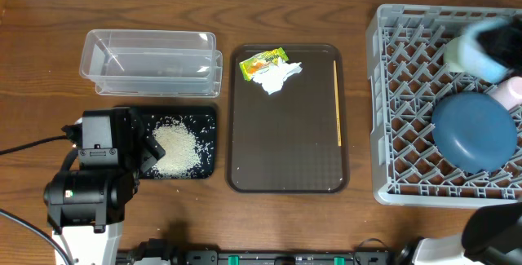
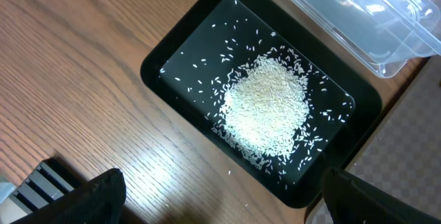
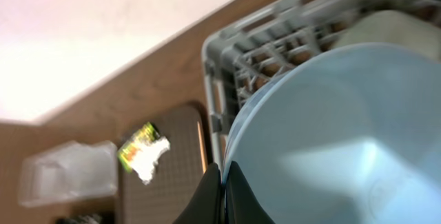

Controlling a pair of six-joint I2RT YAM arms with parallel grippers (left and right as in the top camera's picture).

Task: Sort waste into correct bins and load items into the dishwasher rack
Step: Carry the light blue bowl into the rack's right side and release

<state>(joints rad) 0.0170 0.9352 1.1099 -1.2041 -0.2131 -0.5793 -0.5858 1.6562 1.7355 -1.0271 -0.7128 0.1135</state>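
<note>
Left gripper [image 2: 220,186]: hangs over the wooden table [image 2: 76,79] with jaws spread wide, grips nothing. Straight ahead of those jaws, a flat black rectangular tray with rounded corners [image 2: 186,52], bearing a heap of loose white rice grains [image 2: 267,107], with stray grains scattered round the heap. Beyond the tray, farther from the jaws, a clear rectangular plastic tub [image 2: 358,17], just beside the tray's far edge.

Right gripper [image 3: 222,182]: pinches shut on the rim of a small light-blue bowl [image 3: 337,134], both blurred in the overhead view, above the far part of a large square grey plastic dishwasher rack [image 1: 377,126]. In the rack, nearer the robot than these jaws, a large dark-blue bowl [image 1: 475,130]; between it and the jaws, a small pink cup [image 1: 511,94].

Well off to the left of the right jaws, on a brown serving tray [image 1: 285,151]: a small yellow-green printed snack wrapper [image 1: 263,59] touching a crumpled white tissue [image 1: 279,76] at the far end, and a thin wooden chopstick [image 1: 338,102] along the edge nearest the rack.
</note>
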